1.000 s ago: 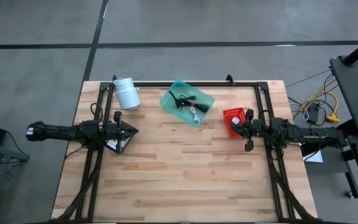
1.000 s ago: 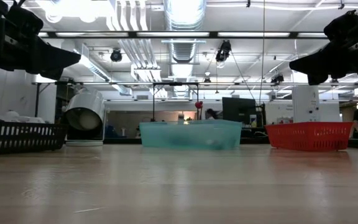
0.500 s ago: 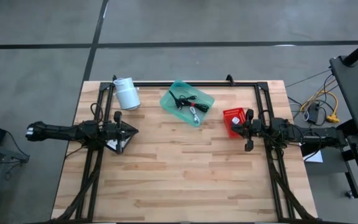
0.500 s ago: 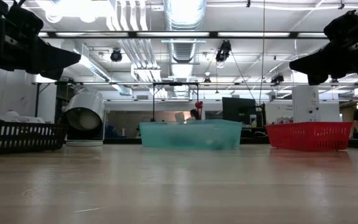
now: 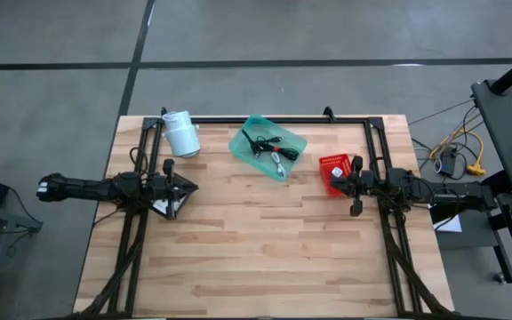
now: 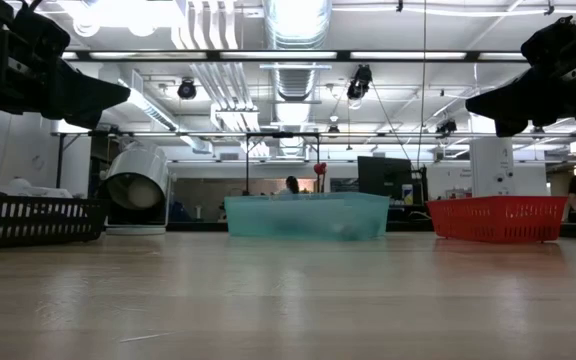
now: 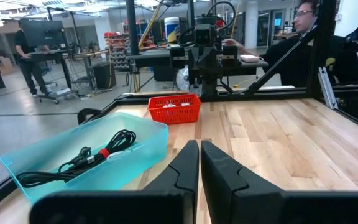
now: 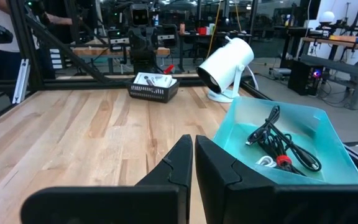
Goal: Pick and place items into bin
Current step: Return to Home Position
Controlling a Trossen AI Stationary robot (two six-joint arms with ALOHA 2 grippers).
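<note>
Hovering over wooden table (image 5: pixel 265 253) in busy workshop (image 6: pixel 278 130), left gripper (image 7: pixel 199 146) and right gripper (image 8: pixel 192 142) closed, empty.

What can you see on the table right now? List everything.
translucent teal plastic tray: one, teal, far middle of table
thin black coiled cable: one, black with red band, inside the tray
red slotted plastic basket: one, red, right of the tray
white cylinder: one, white, far left
black slotted basket: one, black, left side under the left arm, white items inside
light wooden table: one, pale wood
left arm's fingers: dark, shut, above left side
right arm's fingers: dark, shut, beside the red basket
</note>
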